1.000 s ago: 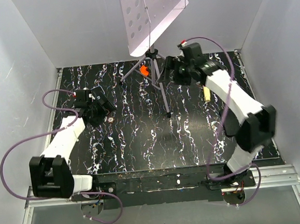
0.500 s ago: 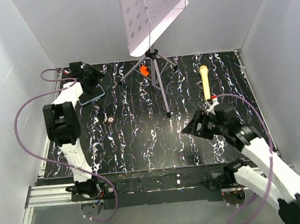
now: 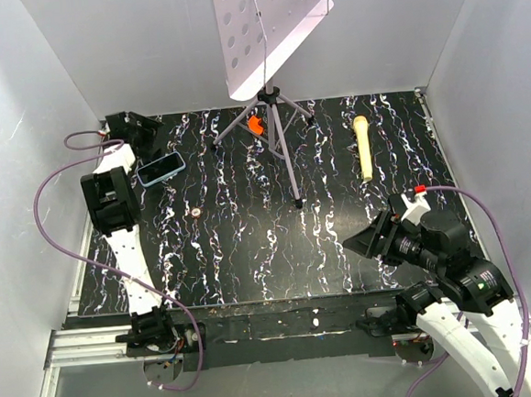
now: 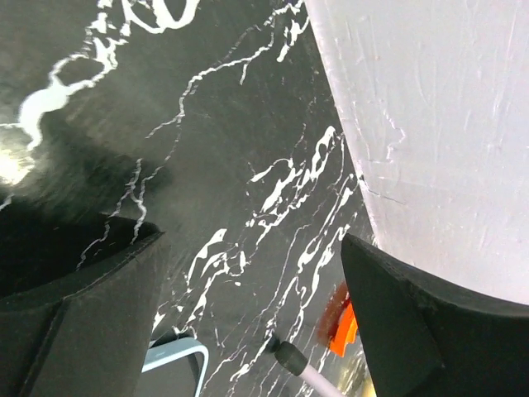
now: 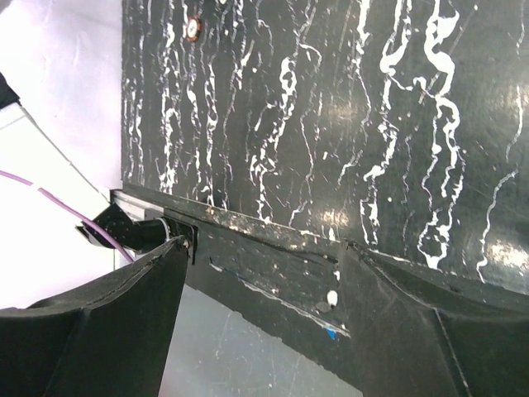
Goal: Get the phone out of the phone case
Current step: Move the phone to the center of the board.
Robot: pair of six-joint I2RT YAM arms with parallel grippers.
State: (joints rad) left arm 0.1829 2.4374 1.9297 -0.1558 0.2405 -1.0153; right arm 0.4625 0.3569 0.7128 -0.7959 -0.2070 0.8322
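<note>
Your black, white-veined table (image 3: 250,236) fills the floor of the white-walled booth. At its far edge a tripod stand (image 3: 273,115) carries a tilted white perforated board (image 3: 266,33).

Your left arm reaches to the far left corner, and your left hand (image 3: 145,127) hangs there close to the wall. In its wrist view the two fingers (image 4: 83,314) stand apart with nothing held between them.

The phone (image 3: 160,169) lies flat, dark screen up, inside the light blue phone case (image 3: 141,177). It sits just beside that left hand on the near side, apart from it and touched by neither finger. Only a corner of the blue rim shows at the bottom of the left wrist view.

Your right hand (image 3: 366,242) is near the front right of the table, well apart from the phone. Its fingers (image 5: 91,322) are spread too and hold nothing.

A yellow stick-shaped object (image 3: 363,147) lies at the far right. A small orange piece (image 3: 255,125) sits by the tripod legs. A tiny round disc (image 3: 196,213) rests on the table nearer than the phone.
</note>
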